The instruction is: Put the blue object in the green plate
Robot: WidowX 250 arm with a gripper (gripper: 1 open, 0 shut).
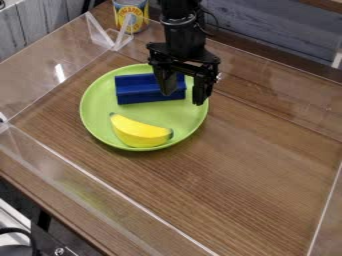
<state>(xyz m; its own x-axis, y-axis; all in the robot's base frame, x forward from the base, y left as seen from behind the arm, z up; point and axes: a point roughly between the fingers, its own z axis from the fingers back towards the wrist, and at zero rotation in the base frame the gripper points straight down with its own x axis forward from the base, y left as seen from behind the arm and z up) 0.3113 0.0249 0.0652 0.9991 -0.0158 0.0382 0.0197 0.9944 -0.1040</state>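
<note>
The block (pixel 139 87) lies flat in the plate (pixel 100 108), on its far side, so the placing looks done. The gripper (pixel 185 88) hangs just right of the block, jaws wide and empty. A banana (pixel 140 130) sits nearer in the plate.
</note>
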